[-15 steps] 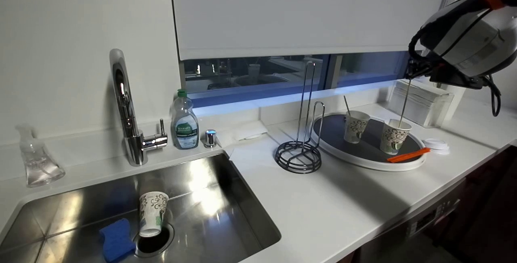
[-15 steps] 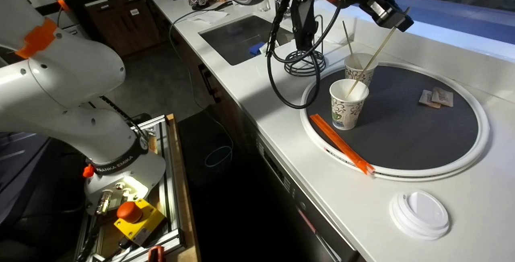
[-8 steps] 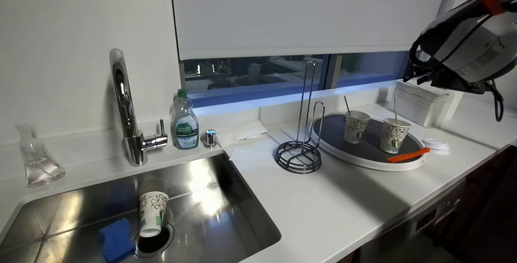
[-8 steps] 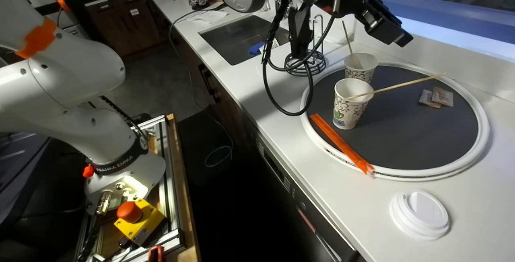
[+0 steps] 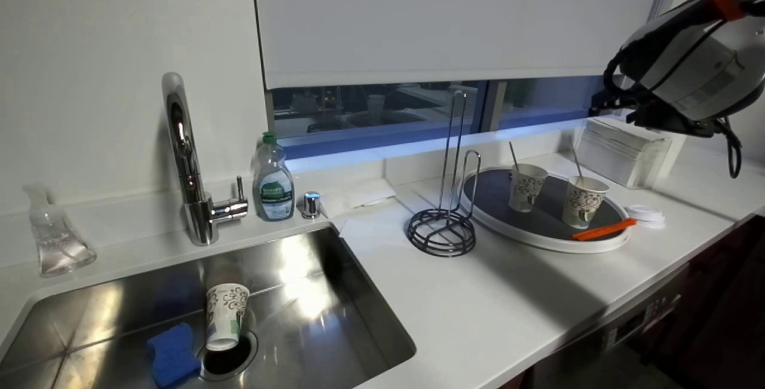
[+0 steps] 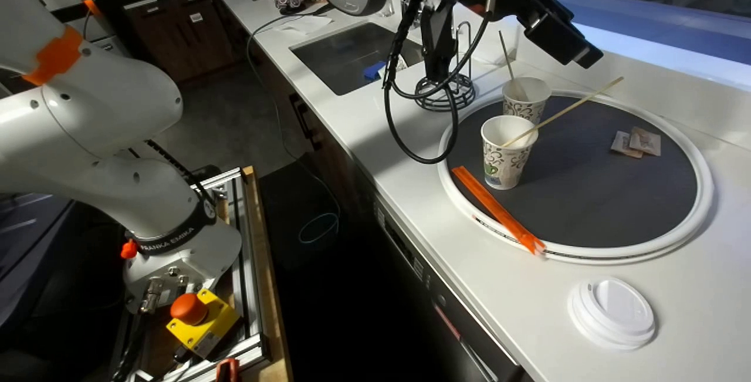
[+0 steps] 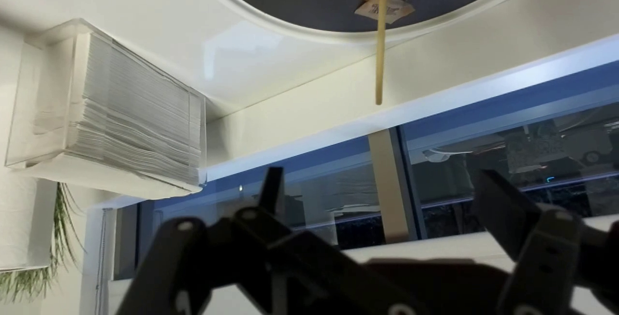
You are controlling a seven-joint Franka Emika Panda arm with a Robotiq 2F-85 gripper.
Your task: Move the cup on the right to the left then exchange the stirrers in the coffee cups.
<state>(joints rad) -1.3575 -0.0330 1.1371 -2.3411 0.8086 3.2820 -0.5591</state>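
Two pale, patterned coffee cups stand on the round dark tray [image 6: 587, 212]. In an exterior view the nearer cup [image 6: 506, 165] is in front, and the farther cup [image 6: 526, 113] is just behind it. A thin stirrer [image 6: 578, 104] leans far over the nearer cup's rim, its free end pointing toward the window wall. The farther cup holds a steeper stirrer [image 6: 506, 53]. My gripper [image 7: 380, 175] is open above the tray with nothing between its fingers. The wrist view shows the leaning stirrer [image 7: 381, 63] apart from the fingertips, and neither cup.
An orange strip [image 6: 496, 209] lies over the tray's front rim, and sugar packets [image 6: 644, 141] lie at its back. White lids [image 6: 610, 311] sit beside it. A napkin holder [image 7: 140, 112] stands near the wall. A wire stand [image 5: 442, 230] separates tray and sink [image 5: 311, 317].
My gripper has opened and let go of the stirrer in the nearer cup. That stirrer fell toward the wall against the rim, then rose slightly. The nearer cup rocked and settled upright.
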